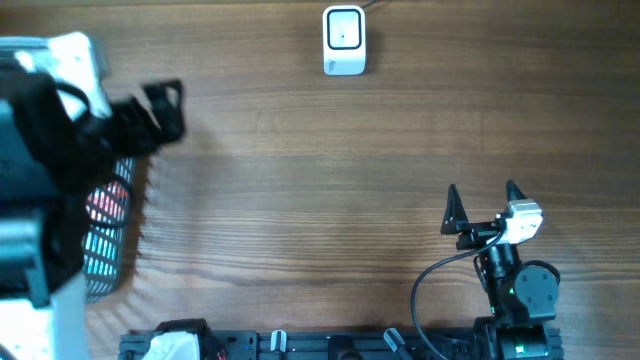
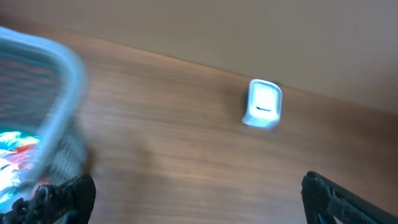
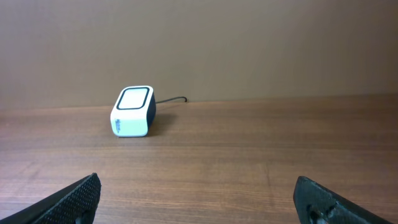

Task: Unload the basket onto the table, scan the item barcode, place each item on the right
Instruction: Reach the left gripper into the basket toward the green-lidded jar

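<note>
we see the left gripper [image 2: 198, 196] spread wide and empty beside the rim of the mesh basket [image 2: 59, 68] at the left of the table [image 1: 300, 180], a colourful item [image 2: 11, 158] inside it. the right gripper [image 3: 196, 196], also spread and empty, faces the white scanner [image 3: 133, 111] at the far edge.

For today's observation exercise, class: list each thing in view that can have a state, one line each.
left gripper: open, empty, near the basket
right gripper: open, empty
scanner: standing on the table, cabled
basket: holds a colourful packet
packet: inside the basket, not gripped
</note>
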